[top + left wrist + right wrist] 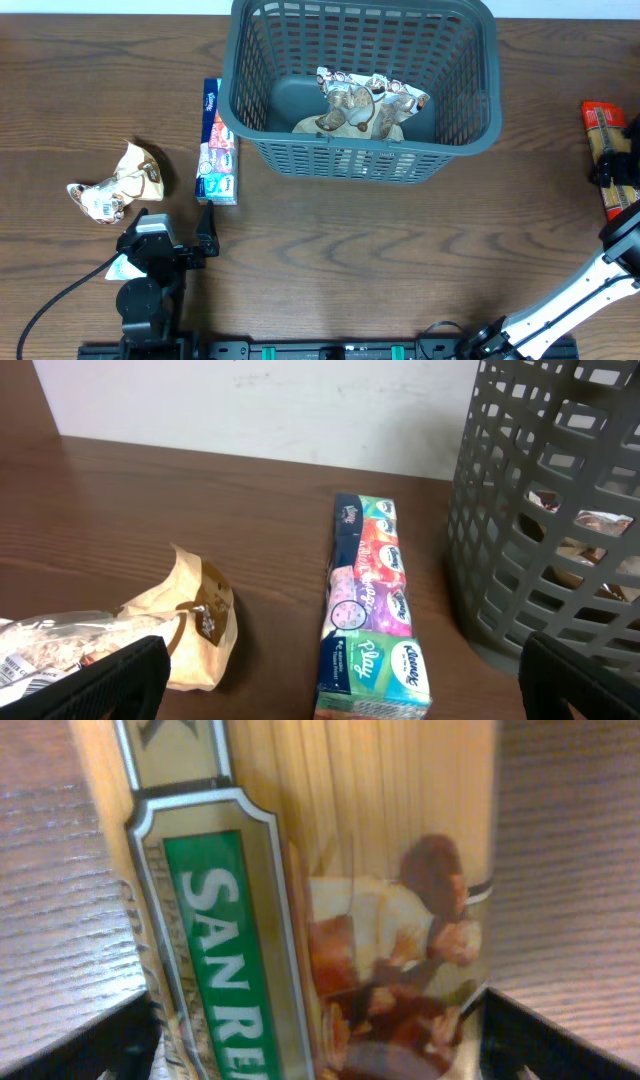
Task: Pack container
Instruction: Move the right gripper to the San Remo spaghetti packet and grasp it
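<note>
The container, a large dark grey lattice basket [470, 120], stands at the back middle and holds several brown-and-white snack packets [365, 105]; its wall shows in the left wrist view [520, 510]. My left gripper [172, 228] is open and empty at the front left, just short of a colourful Kleenex tissue pack [217, 145] [372, 600] that lies beside the basket's left wall. A crumpled brown-and-white packet [118, 182] [190, 625] lies left of it. My right gripper [614, 180] [320, 1045] is open at the far right, its fingers either side of a long San Remo pasta packet [603, 122] [330, 890].
The wooden table runs wide between the basket and the front edge. A white wall [250, 405] stands behind the table. The right arm's links [560, 300] cross the front right corner.
</note>
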